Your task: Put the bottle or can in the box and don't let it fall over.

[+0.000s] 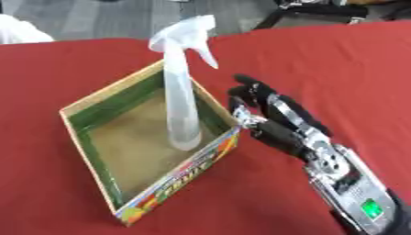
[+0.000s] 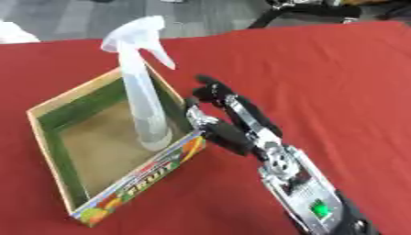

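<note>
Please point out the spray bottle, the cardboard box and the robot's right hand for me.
spray bottle [image 1: 180,101]: left eye view, on its clear upright body.
cardboard box [image 1: 186,175]: left eye view, on its printed front wall.
right hand [image 2: 233,124]: right eye view, on the palm beside the box.

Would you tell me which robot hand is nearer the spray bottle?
The right robot hand: it is just outside the box, beside the upright spray bottle, not touching it. The left shows in neither view.
</note>
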